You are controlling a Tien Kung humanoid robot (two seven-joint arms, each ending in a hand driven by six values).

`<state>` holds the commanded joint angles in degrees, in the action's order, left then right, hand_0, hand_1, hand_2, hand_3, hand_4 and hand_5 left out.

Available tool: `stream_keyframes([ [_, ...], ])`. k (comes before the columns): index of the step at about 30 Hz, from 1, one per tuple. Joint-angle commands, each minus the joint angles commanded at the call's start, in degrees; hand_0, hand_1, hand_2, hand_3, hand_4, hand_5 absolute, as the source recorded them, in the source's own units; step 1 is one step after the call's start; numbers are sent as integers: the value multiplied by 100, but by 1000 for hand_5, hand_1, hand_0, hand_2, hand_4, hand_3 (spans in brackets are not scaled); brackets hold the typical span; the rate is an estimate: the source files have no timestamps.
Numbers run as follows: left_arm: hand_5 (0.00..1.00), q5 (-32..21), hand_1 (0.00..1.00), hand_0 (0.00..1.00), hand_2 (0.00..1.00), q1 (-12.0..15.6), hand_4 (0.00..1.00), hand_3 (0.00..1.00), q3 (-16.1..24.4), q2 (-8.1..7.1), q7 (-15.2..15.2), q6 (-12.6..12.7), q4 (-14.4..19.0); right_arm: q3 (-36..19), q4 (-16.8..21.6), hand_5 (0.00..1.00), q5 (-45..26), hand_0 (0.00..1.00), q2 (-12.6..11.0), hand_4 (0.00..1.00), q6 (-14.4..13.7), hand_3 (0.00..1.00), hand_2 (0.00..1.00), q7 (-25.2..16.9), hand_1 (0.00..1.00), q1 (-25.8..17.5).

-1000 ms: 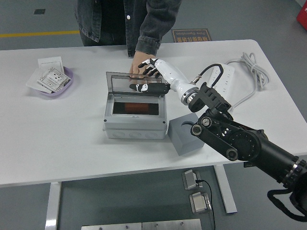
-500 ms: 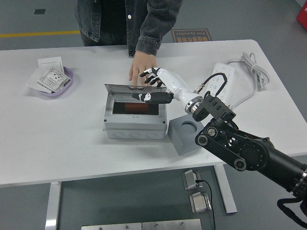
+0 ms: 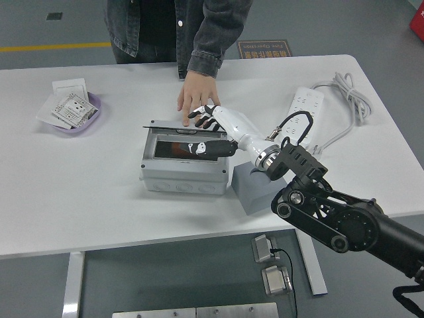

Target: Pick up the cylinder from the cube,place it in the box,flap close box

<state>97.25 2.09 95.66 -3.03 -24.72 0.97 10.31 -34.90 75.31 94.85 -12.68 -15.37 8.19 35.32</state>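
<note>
On table centre, box (image 3: 184,163): grey, lid (image 3: 187,138) now lower but still raised, opening uncovered; a second ago stood steeply up, half a second ago half lowered.
Right hand (image 3: 207,132): white with black fingers, held sideways at the lid, thumb in front and fingers behind, grasping nothing, pushing it down.
Left hand: not visible.
Cylinder (image 3: 177,151): red-brown shape inside the box, seen through the open top; already placed.
Cube (image 3: 258,188): grey, just right of the box, partly hidden by the arm.
Meaning for task: pick and place look done; only the rest of closing left, lid probably not latched yet.
Person's hand (image 3: 197,94): flat on the table just behind the box, close to the robot fingers.
Surface: white table (image 3: 106,199), with purple dish (image 3: 71,112) of cards far left, power strip (image 3: 306,107) and cable right.
Room: grey floor, yellow line at top left.
</note>
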Motion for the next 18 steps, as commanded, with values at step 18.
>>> stream_keyframes([
  [18,380,94,657,608,564,30,643,594,109,-8,-34,5,0,-343,95,529,142,456,-82,908,5,735,631,-11,585,-280],
])
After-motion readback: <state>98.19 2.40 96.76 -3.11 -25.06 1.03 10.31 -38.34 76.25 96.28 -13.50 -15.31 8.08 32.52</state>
